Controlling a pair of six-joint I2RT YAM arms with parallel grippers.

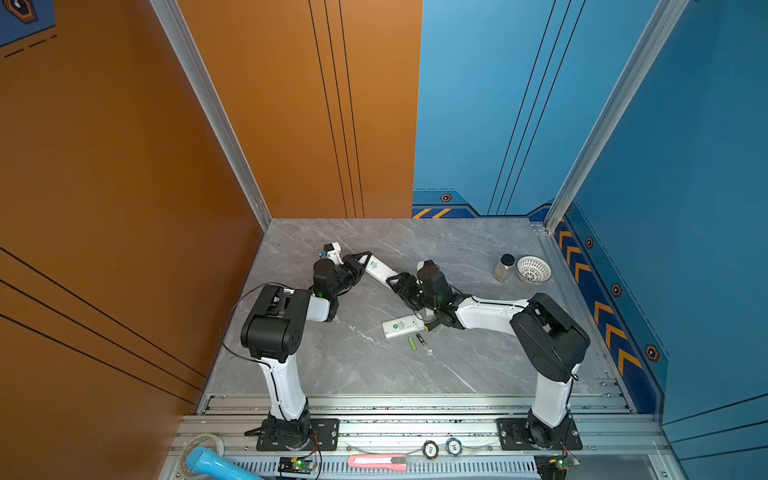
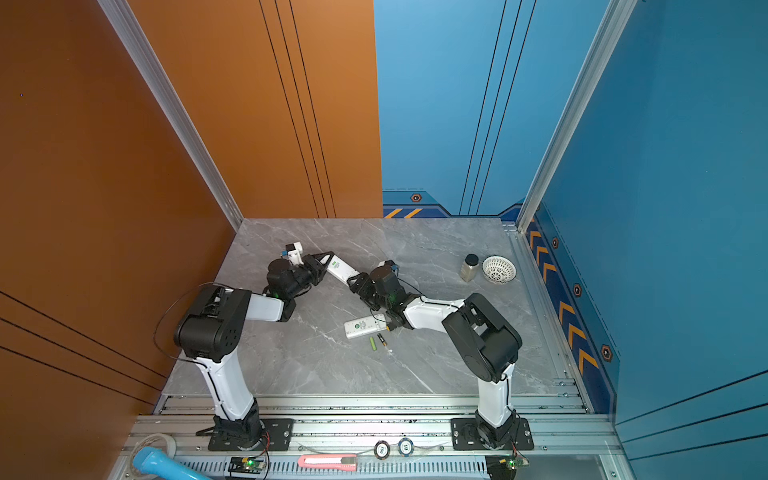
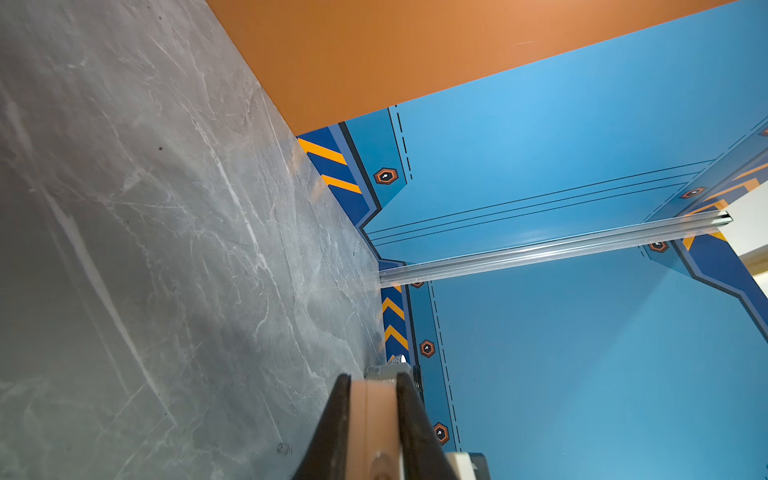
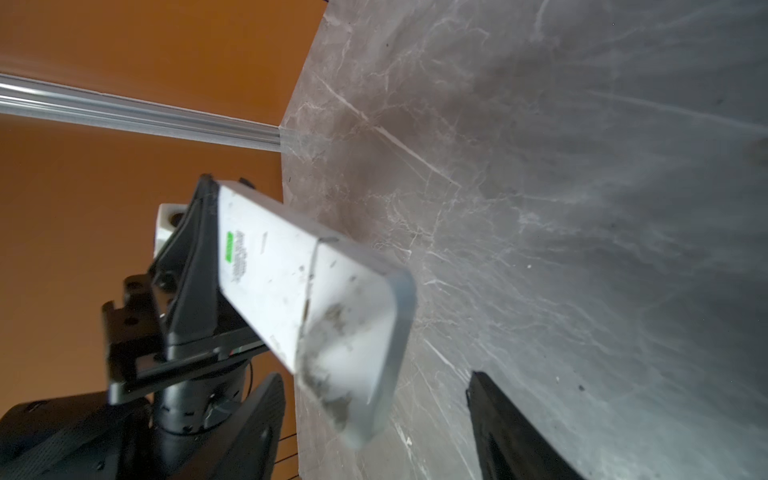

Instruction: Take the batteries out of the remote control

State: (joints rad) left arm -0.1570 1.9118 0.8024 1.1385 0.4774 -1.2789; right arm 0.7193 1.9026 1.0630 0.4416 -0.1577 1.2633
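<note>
My left gripper [image 1: 365, 261] [image 3: 372, 380] is shut on one end of a white remote control [image 1: 384, 270] [image 2: 343, 268] and holds it tilted above the table. In the right wrist view the remote [image 4: 291, 270] shows its back, with a green label. Its free end lies between the open fingers of my right gripper [image 1: 397, 282] [image 4: 374, 376], and neither finger touches it. A lime green battery [image 1: 411, 343] [image 2: 373, 343] and a black battery with a gold end [image 1: 420, 339] [image 2: 381, 339] lie on the table. Beside them rests a second white remote [image 1: 401, 326].
At the back right stand a small dark-capped jar [image 1: 504, 268] and a white perforated bowl [image 1: 534, 269]. A black-and-yellow tool tip [image 1: 430, 325] peeks out under my right arm. The front rail carries a pink utility knife [image 1: 378, 462], two poker chips [image 1: 431, 449] and a blue object [image 1: 216, 465].
</note>
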